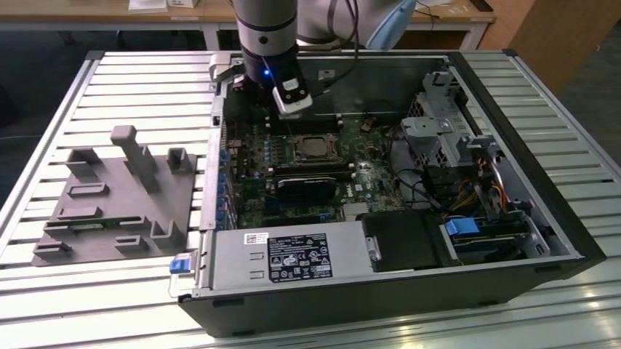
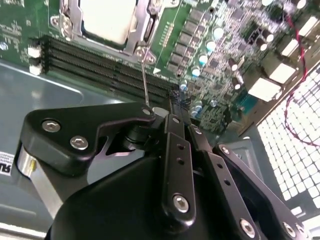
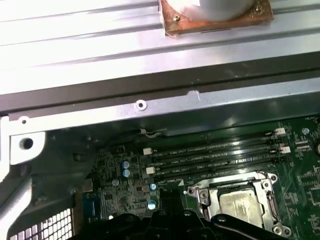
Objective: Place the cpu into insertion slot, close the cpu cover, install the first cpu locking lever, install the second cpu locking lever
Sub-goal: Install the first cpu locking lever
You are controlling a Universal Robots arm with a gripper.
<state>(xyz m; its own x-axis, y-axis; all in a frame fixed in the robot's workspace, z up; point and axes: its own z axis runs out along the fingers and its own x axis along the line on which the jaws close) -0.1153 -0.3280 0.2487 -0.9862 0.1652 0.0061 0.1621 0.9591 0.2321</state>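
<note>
The cpu (image 2: 107,20) (image 3: 241,206), a dull silver square, lies in the insertion slot (image 1: 313,147) on the green board. The cpu cover (image 2: 142,27) (image 3: 265,186) lies flat around it as a silver frame. One thin wire locking lever (image 2: 144,75) stands up from the socket corner, and its free end meets the tip of my gripper (image 2: 162,114). The jaws look shut; the wire is not pinched between them. In the exterior view my gripper (image 1: 291,120) hangs just behind the socket, inside the open computer case.
Long black memory slots (image 2: 100,65) run beside the socket. A black block (image 1: 301,187) sits in front of it. The grey power-supply box (image 1: 281,258) fills the case front, a drive cage (image 1: 446,123) the exterior view's right. A grey fixture (image 1: 116,196) lies outside.
</note>
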